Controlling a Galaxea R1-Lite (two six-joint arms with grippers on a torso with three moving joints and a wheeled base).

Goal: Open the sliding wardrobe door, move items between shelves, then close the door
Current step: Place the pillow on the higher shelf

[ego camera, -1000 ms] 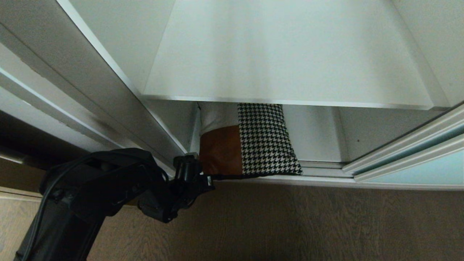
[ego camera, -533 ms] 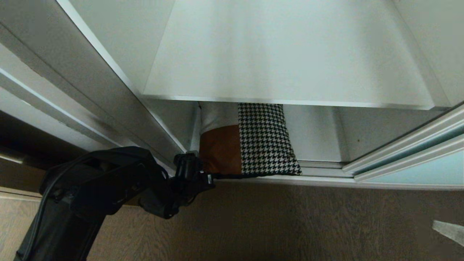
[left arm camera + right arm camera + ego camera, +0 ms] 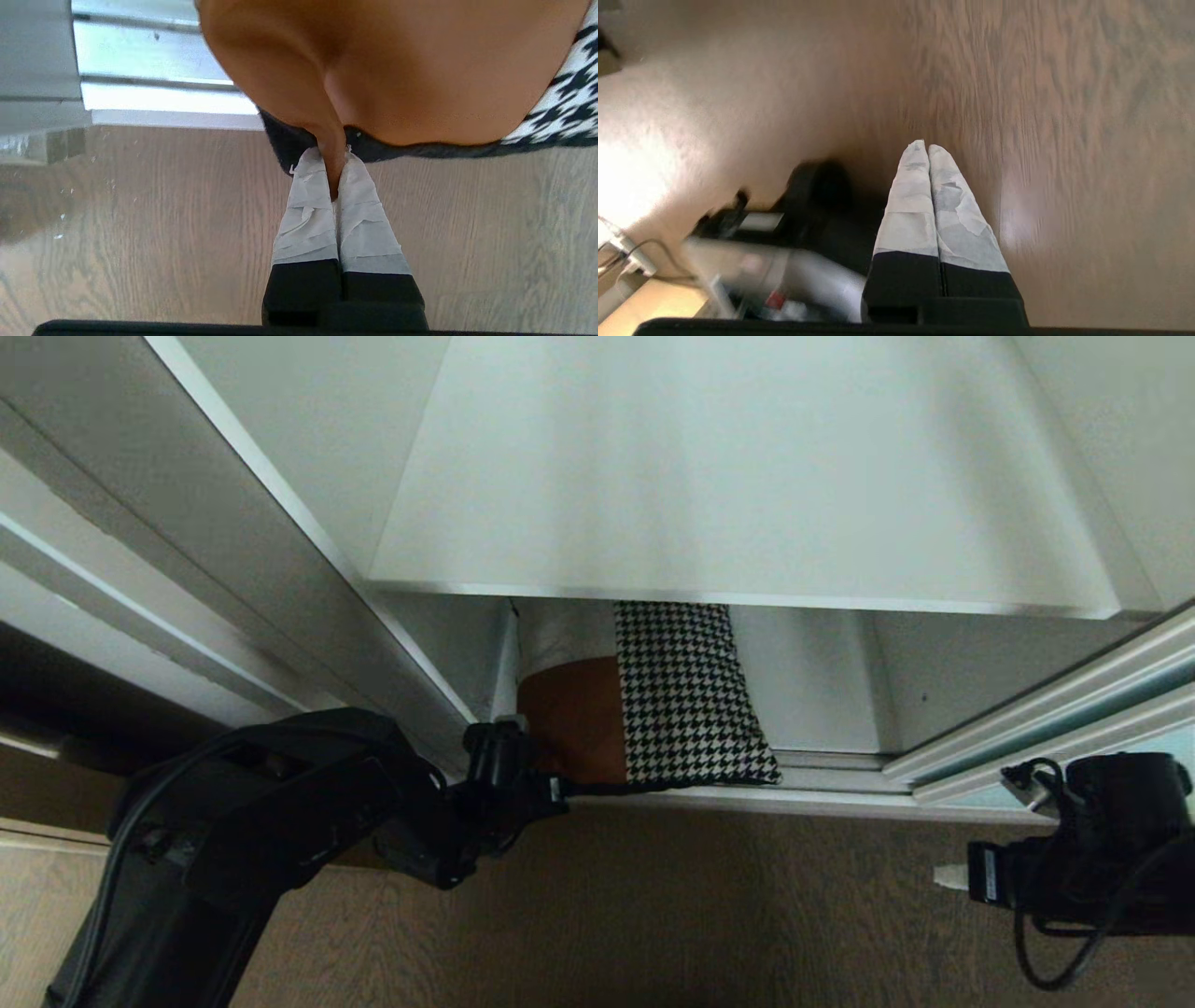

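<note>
The left gripper (image 3: 334,175) has its jaws pressed together on a thin pinch of the rust-brown fabric at the front edge of the patchwork cushion; in the left wrist view the fold runs down between the two taped fingers (image 3: 308,219), with a black hem just behind them and the houndstooth piece off to one side. The right gripper (image 3: 927,151) has its jaws fully closed as well, tips touching, with nothing between them and only the wooden floor (image 3: 700,915) beyond.

The cushion lies on the lowest shelf (image 3: 822,709) of the wardrobe, at its front left, with the brown piece on the left and the houndstooth piece beside it on the right, its front edge reaching over the bottom track. A wider white shelf (image 3: 747,504) juts out above and hides the rear of the cushion. The sliding wardrobe door (image 3: 1074,709) stands pushed to the right, its frame slanting across the right edge of the opening.

The left arm (image 3: 261,821) reaches in low from the lower left, its wrist just beside the left frame post. The right arm (image 3: 1092,849) hangs at the right edge above the floor, in front of the door's lower frame, its pale fingertip pointing left, well apart from the cushion.
</note>
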